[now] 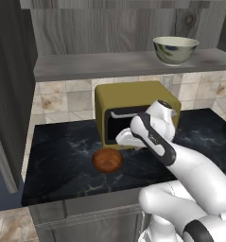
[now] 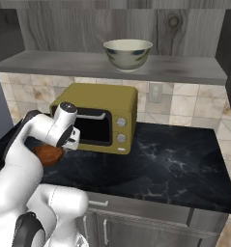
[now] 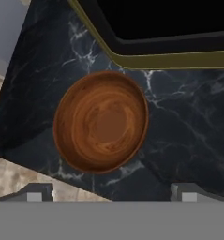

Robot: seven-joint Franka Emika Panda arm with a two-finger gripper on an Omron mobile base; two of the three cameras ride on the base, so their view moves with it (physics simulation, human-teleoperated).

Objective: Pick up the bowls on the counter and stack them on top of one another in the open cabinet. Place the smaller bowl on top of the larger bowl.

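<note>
Above the black surface [image 1: 62, 156], near its front edge, the claw [image 3: 111, 194] hangs spread wide over the brown bowl [image 3: 100, 122], fingertips [image 3: 36, 193] clear of the rim and gripping nothing. The bowl sits upright just in front of the yellow microwave [image 1: 133, 106]. Overhead, the cream bowl [image 1: 175, 50] stands on the open cabinet's shelf [image 1: 105, 66], toward its right end.

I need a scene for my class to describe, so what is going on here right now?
A white robot arm holds its end effector open above a small brown bowl on the black counter, in front of a yellow microwave. The bigger cream bowl already sits on the shelf of the open cabinet. The brown bowl is not gripped yet.
</note>
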